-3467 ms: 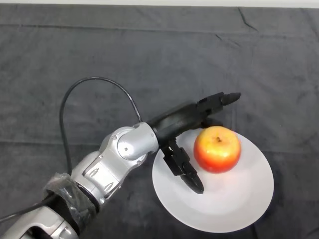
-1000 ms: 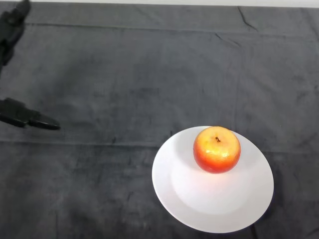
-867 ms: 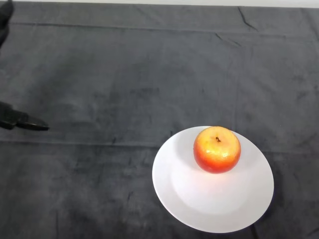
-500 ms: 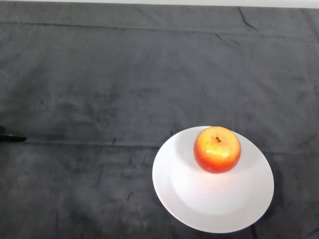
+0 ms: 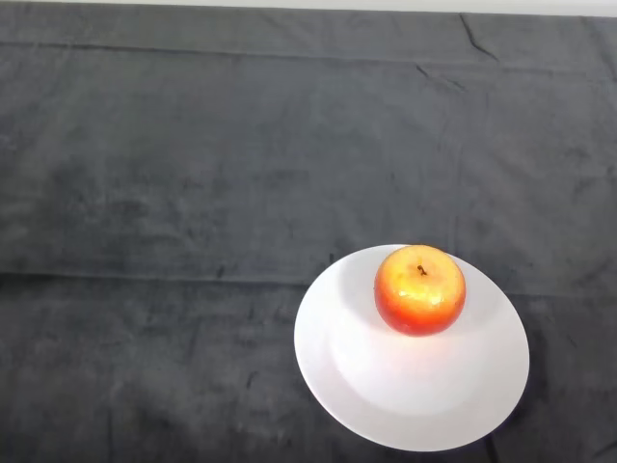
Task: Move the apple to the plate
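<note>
A red and yellow apple (image 5: 419,289) stands upright, stem up, on a round white plate (image 5: 386,395). It rests on the far half of the plate, a little right of the middle. The plate lies on the dark cloth at the lower right of the head view.
The dark grey cloth (image 5: 193,174) covers the whole table, with a fold line running across it at about mid height. A pale strip of the table's far edge (image 5: 308,5) shows along the top.
The hand has drawn back to the left, away from the plate, and has gone out of the view past the left edge. The apple and the plate have not moved.
</note>
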Action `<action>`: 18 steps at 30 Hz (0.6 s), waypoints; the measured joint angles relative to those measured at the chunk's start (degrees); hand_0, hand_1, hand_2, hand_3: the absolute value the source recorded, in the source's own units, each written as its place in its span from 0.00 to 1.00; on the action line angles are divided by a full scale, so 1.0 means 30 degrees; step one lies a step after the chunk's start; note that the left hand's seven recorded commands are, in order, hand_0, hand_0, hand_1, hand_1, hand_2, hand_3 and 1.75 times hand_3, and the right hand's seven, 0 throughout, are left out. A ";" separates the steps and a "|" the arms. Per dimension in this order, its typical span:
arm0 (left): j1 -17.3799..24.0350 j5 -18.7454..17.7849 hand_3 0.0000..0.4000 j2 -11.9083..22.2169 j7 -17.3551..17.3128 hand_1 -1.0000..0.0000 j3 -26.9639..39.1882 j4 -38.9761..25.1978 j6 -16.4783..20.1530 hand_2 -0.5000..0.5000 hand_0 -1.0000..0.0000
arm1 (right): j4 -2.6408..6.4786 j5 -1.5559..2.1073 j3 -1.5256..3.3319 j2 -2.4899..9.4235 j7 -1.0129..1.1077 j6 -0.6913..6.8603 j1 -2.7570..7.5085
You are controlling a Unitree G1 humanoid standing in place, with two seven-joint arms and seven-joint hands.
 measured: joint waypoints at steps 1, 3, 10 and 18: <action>-0.0008 -0.0079 0.00 0.0076 0.0045 1.00 0.0152 0.0108 -0.0025 0.50 1.00 | 0.0012 0.0000 0.0002 0.0000 0.0000 0.0000 0.0000; -0.0008 -0.0101 0.00 0.0146 0.0170 1.00 0.0336 0.0312 -0.0038 0.50 1.00 | 0.0020 0.0000 0.0008 0.0000 0.0000 -0.0001 0.0000; -0.0052 -0.0676 0.00 0.0149 0.0782 1.00 0.0787 0.1474 -0.0053 0.50 1.00 | 0.0092 -0.0007 0.0016 0.0002 0.0000 -0.0008 0.0000; -0.0387 -0.0703 0.00 0.0149 0.1660 1.00 0.1350 0.1728 -0.0353 0.50 1.00 | 0.0106 -0.0011 0.0035 0.0003 0.0000 -0.0029 0.0000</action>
